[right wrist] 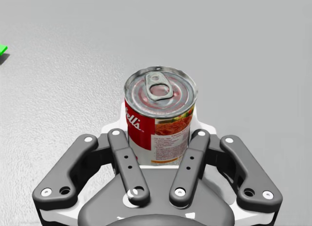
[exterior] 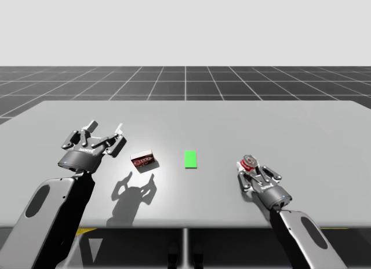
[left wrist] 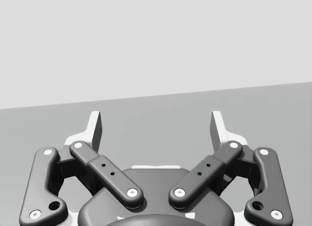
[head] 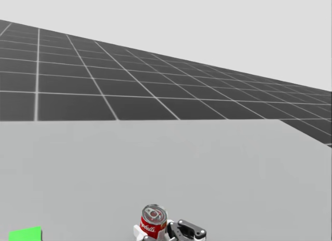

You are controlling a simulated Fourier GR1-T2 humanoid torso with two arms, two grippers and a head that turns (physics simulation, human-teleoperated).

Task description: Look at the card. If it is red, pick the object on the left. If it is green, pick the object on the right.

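Note:
A green card (exterior: 190,159) lies flat in the middle of the grey table (exterior: 232,121). Left of it lies a small red box (exterior: 142,160). To the card's right stands an upright red can (exterior: 250,162) with a silver pull-tab lid. My right gripper (exterior: 251,171) is shut on the can, a finger pressed against each side of it (right wrist: 160,114). From my head, the can (head: 153,222) sits low in view, with the card's corner (head: 26,234) beside it. My left gripper (exterior: 106,128) hovers open, left of the box and above the table, nothing between its fingers (left wrist: 156,131).
The table's far edge (exterior: 185,102) meets a dark gridded floor beyond. Bare tabletop stretches behind the card, the box and the can.

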